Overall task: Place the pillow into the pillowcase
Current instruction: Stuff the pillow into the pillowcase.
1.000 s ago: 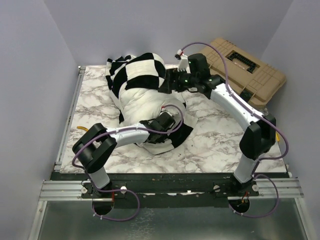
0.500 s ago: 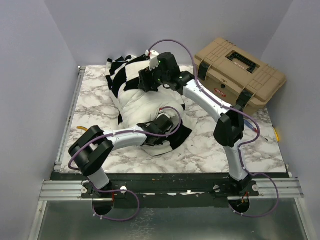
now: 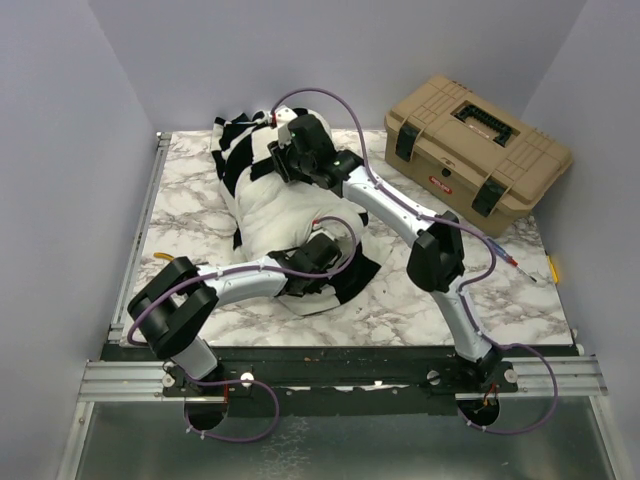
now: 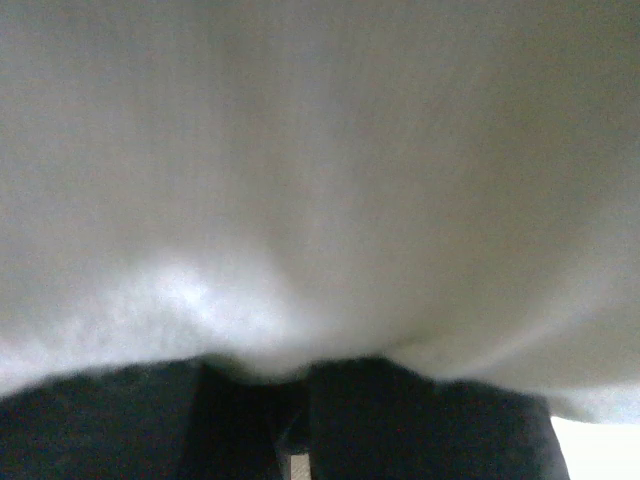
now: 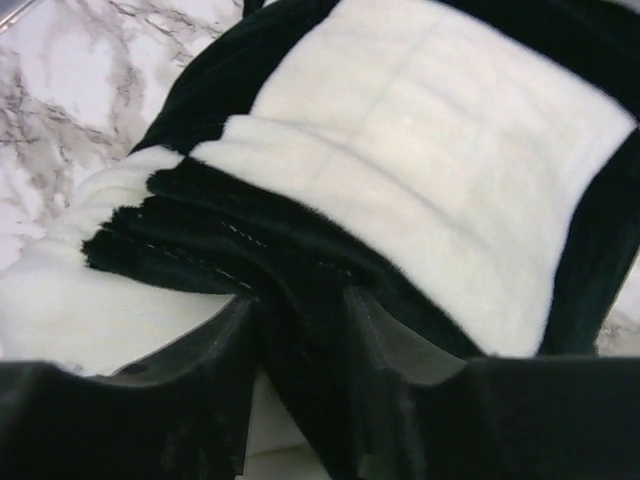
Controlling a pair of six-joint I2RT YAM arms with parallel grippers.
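One pillow (image 3: 285, 205) lies on the far-left part of the marble worktop (image 3: 420, 300), its far end capped by the checked pillowcase (image 3: 238, 160) and its middle bare. In the last second the right gripper (image 5: 300, 310) has swung leftward over that far end, its fingers narrowing from wide onto a black pillowcase fold. The left gripper (image 3: 322, 250) stays closed at the near end, its hold indiscernible. Probably a fresh grip for drawing the pillowcase further on.

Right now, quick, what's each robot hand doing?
Left gripper: closed; on what, cannot be told.
Right gripper: around the pillowcase edge; gripping or not, cannot be told.
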